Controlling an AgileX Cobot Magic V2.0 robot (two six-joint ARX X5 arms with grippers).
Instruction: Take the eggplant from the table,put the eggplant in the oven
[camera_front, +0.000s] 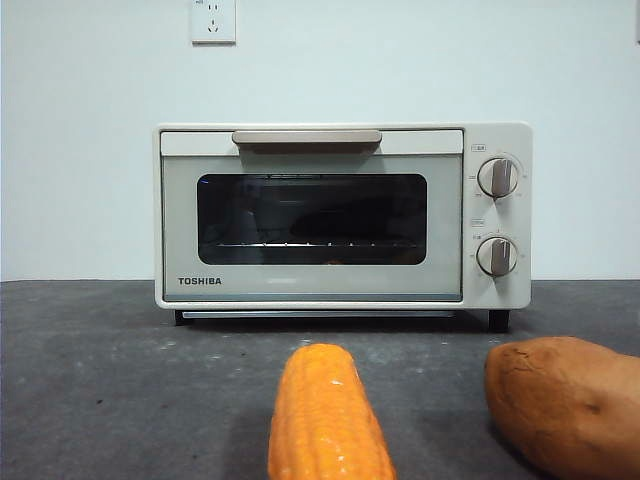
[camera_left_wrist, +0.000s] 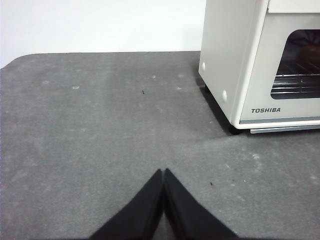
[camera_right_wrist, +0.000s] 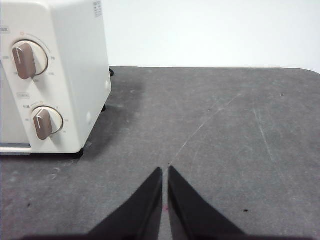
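Eggplant dimly visible inside the oven; oven (camera_front: 343, 215) door closed; left gripper (camera_left_wrist: 164, 176) and right gripper (camera_right_wrist: 165, 172) both clenched, empty, waiting over table (camera_left_wrist: 100, 125).

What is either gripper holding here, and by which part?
Nothing. The left gripper and right gripper are both shut and empty above the table.

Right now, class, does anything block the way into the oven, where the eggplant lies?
Yes: the oven has its door shut, with the handle at the top. A corn cob and a sweet potato lie on the table before it. No eggplant shows on the table.
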